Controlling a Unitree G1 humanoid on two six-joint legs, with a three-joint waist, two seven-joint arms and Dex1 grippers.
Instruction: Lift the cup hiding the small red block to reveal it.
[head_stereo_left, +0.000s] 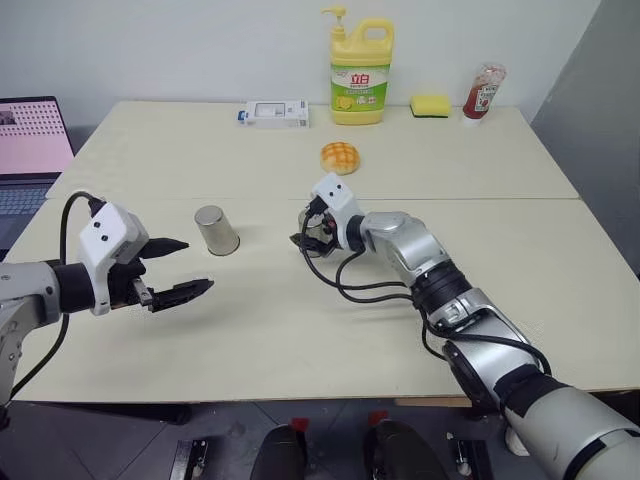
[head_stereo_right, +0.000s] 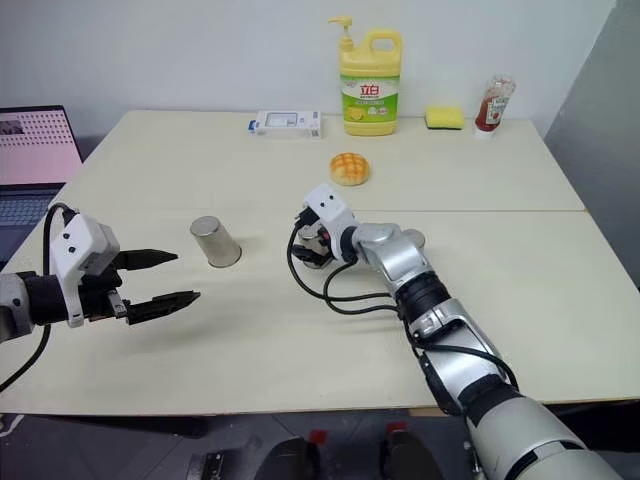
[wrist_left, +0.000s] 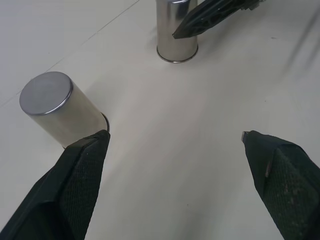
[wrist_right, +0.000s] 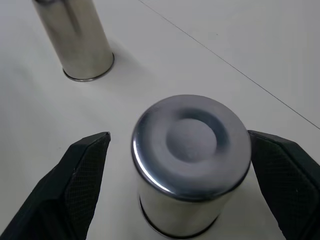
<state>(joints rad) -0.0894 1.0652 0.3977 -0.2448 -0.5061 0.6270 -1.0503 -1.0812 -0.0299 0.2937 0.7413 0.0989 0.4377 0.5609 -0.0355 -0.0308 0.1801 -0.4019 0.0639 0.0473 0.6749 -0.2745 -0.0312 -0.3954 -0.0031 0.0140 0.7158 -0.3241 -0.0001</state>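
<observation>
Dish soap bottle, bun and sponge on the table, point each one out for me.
Dish soap bottle (head_stereo_left: 360, 85): left eye view, on its green label.
Bun (head_stereo_left: 339, 157): left eye view, middle of its crust.
Sponge (head_stereo_left: 430, 105): left eye view, on its yellow top.

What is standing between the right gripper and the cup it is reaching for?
Nothing visible. In the right wrist view the upside-down cup already sits between the open right gripper fingers, with bare table in the gaps on both sides. The second cup stands farther off, out of the way.
</observation>
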